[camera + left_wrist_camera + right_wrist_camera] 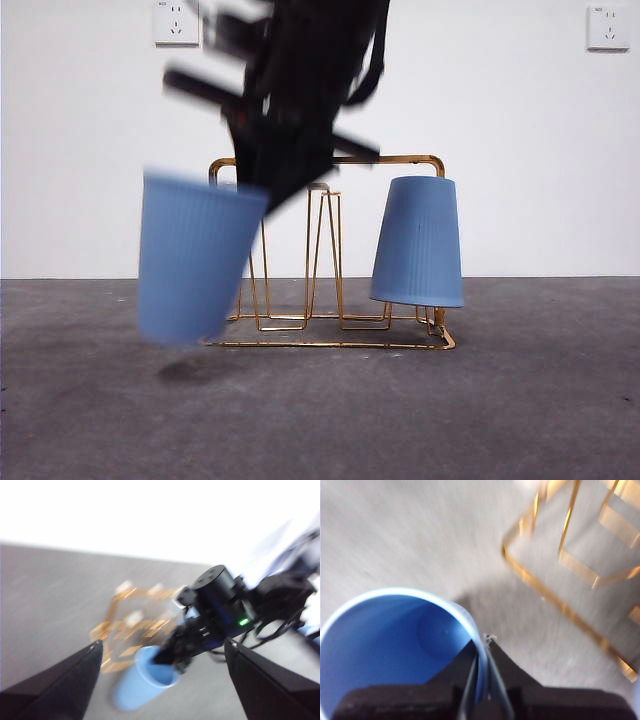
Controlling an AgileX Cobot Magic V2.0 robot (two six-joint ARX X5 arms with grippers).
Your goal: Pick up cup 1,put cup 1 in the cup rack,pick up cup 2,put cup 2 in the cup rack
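Note:
A ribbed blue cup (195,260) hangs mouth-up and tilted just above the table, left of the cup rack (400,158). My right gripper (255,195) comes down from above and is shut on its rim. The right wrist view shows one jaw inside and one outside the wall of this cup (385,645), with my right gripper (481,642) pinching it beside the gold rack (570,560). A second blue cup (420,240) sits upside down on the rack's right side. My left gripper (162,645) is open and empty, well away, looking at the held cup (140,685) and the rack (132,630).
The grey table (400,420) runs back to a white wall with two sockets (176,22) (608,27). The held cup's shadow (190,372) lies under it. The right arm's black body (220,610) stands between the left gripper and the rack.

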